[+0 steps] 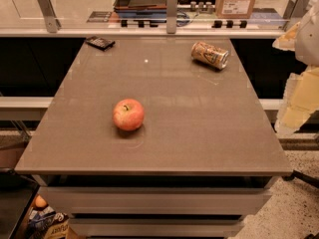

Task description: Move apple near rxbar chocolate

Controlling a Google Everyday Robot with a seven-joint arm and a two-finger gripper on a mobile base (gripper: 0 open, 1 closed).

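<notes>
You find the round red-and-yellow apple (128, 114) resting on the flat grey-brown tabletop (199, 128), left of its centre, with the stem dimple facing up. The small flat dark rectangular wrapped rxbar chocolate (100, 43) lies at the tabletop's far left corner, well apart from the apple. A tan cylindrical drink can (210, 55) lies on its side near the tabletop's far right corner. The pale white-and-yellow end effector (300, 91) hangs beyond the tabletop's right edge. Its fingers are apart.
</notes>
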